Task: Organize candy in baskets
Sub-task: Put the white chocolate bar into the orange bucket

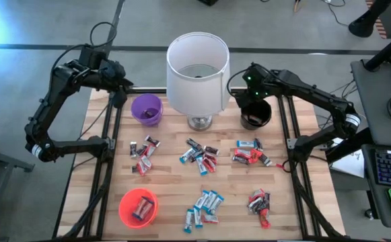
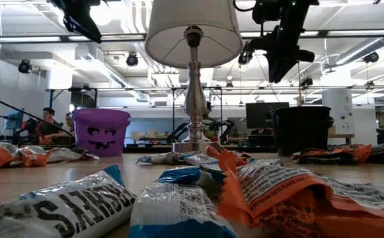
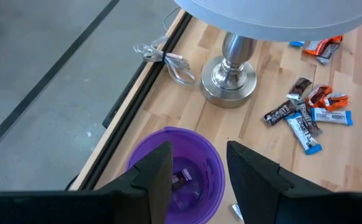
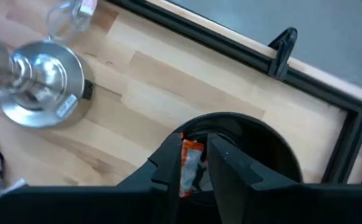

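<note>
The purple basket stands on the table left of the lamp, and the black basket stands right of it. The orange-red basket sits near the front left with candy inside. Wrapped candies lie in several loose piles across the table's middle and front. My left gripper hovers open and empty above the purple basket, which holds a dark candy. My right gripper hangs over the black basket, opening, with nothing held. My right gripper holds nothing between its two fingers, coming from above and pointing down. An orange-red wrapped candy lies inside the black basket.
A tall lamp with a big white shade and a metal base stands between the purple and black baskets, close to both grippers. Its cord lies at the table's far edge. Dark frame rails run along both table sides.
</note>
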